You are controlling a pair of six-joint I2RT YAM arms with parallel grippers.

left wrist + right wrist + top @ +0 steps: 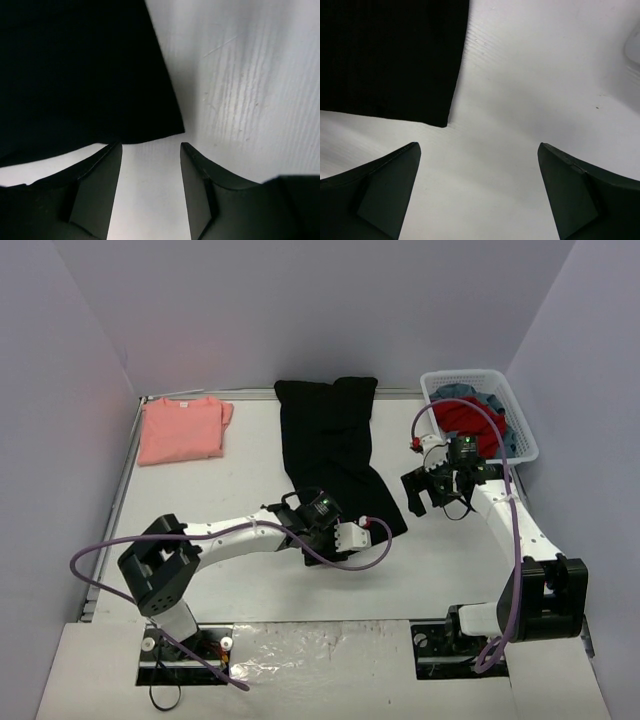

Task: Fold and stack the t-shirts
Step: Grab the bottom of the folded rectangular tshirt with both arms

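Jaws apart on left end effector [150,147] and right end effector [477,146], beside black t-shirt [330,440]

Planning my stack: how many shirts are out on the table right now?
2: a folded salmon-pink t-shirt at far left, a black t-shirt in the middle. The far-right basket holds more cloth, perhaps hiding others.

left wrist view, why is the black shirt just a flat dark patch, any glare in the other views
Left wrist view: the black t-shirt is underexposed, no folds readable, beside a bright, streaky-sheened table. Right wrist view: the shirt likewise reads near-solid black. Top external view: even light, soft shadows, some glare on the plastic sheet at the near edge.
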